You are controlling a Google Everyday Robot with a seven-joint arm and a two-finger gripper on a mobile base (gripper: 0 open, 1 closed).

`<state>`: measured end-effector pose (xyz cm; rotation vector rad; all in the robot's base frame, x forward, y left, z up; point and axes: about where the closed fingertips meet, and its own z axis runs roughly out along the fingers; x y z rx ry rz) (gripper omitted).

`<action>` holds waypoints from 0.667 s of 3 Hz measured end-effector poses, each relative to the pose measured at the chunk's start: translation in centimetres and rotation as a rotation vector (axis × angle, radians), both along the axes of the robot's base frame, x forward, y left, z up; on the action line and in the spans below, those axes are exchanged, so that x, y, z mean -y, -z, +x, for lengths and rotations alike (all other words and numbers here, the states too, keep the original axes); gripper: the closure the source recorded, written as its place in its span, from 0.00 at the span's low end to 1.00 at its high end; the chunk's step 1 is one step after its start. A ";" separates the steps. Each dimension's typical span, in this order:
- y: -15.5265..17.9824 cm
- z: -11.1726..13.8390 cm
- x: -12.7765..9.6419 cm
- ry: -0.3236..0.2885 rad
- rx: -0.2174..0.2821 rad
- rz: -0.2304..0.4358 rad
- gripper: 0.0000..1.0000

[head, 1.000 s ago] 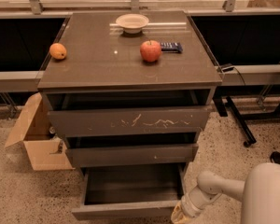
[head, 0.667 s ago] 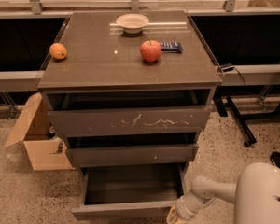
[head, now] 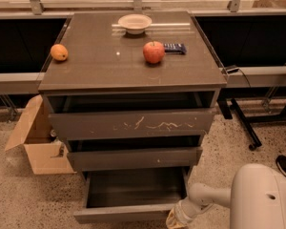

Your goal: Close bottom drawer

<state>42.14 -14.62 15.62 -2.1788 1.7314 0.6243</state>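
My gripper (head: 175, 219) sits at the right end of the drawer (head: 124, 214), which is pulled out low; whether it's open, I can't tell. The drawer looks rigid, light and handleless, so I'd push flat on its front.

Smooth white arm (head: 210, 195), bulky rounded pale shell (head: 263, 198), yellowish-tan jaws at the view's bottom edge, right of centre.

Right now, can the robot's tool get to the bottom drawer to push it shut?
Probably yes. The tool is down low, right by the front right corner of the open bottom drawer, with nothing between them that I can see.
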 end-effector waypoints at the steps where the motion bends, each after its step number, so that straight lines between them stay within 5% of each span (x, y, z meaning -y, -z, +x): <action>1: -0.2 1.1 0.2 0.011 0.035 -0.003 0.19; 2: -0.2 1.2 0.4 0.013 0.037 -0.001 0.00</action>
